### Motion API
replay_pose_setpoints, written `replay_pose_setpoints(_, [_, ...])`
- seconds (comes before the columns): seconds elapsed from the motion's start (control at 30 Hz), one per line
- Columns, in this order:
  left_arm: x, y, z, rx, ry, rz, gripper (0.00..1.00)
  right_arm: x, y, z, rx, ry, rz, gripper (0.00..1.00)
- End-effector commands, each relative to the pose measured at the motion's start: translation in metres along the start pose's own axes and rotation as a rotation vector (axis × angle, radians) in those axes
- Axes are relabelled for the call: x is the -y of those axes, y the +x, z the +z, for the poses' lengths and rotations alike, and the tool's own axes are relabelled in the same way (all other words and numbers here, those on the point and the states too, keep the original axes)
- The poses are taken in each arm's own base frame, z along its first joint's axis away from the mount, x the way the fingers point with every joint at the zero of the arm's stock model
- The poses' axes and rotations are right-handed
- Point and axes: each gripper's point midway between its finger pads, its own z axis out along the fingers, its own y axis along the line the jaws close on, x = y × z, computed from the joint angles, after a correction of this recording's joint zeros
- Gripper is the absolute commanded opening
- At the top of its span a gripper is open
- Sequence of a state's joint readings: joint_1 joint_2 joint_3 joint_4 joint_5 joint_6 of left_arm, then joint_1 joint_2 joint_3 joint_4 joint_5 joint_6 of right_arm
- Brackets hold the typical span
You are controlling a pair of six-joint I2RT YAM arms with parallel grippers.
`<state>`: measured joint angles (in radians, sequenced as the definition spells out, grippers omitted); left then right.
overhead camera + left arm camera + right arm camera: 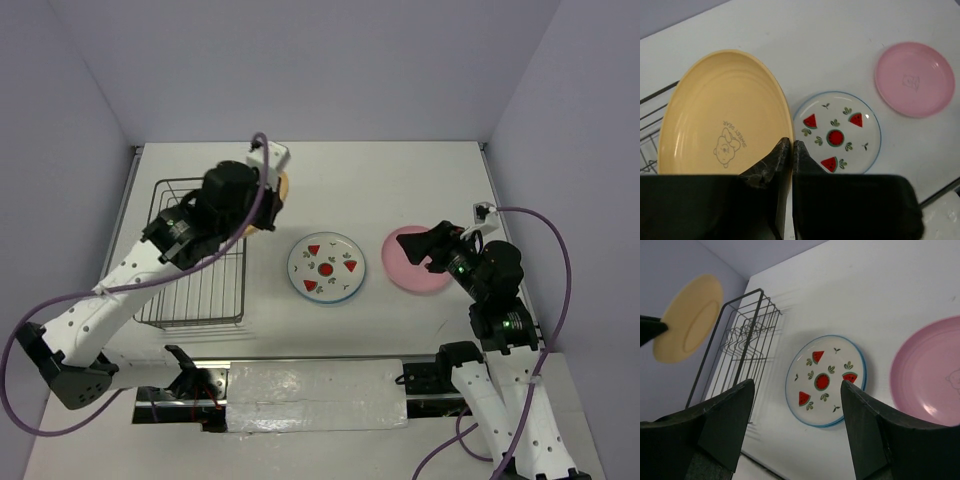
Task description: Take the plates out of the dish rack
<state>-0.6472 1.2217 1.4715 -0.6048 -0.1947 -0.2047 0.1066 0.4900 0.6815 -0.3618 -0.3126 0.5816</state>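
My left gripper is shut on the rim of the tan-yellow plate and holds it in the air at the dish rack's far right corner. In the top view this gripper covers most of that plate. The dark wire dish rack stands at the left and shows only bare bars. The white plate with red fruit marks lies flat on the table in the middle. The pink plate lies flat to its right. My right gripper is open and empty over the pink plate's far-left part.
The right wrist view shows the white plate between my open fingers, the pink plate at the right, the rack at the left and the held plate beyond it. Walls close the table's back and sides.
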Motion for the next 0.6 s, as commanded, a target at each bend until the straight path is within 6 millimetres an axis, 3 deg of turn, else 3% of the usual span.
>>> replay_pose_setpoints(0.0, [0.032, -0.019, 0.000, 0.116, -0.005, 0.064, 0.00, -0.027, -0.003, -0.004, -0.033, -0.113, 0.036, 0.77])
replay_pose_setpoints(0.3, [0.149, 0.021, -0.003, 0.132, 0.069, 0.245, 0.00, -0.055, 0.013, -0.009, -0.176, -0.251, 0.091, 0.88])
replay_pose_setpoints(0.5, [0.195, 0.061, 0.007, 0.112, 0.118, 0.310, 0.00, -0.058, 0.017, -0.011, -0.188, -0.278, 0.124, 0.88])
replay_pose_setpoints(0.57, [0.206, 0.065, 0.007, 0.124, 0.121, 0.324, 0.00, -0.059, 0.020, -0.011, -0.199, -0.287, 0.129, 0.88])
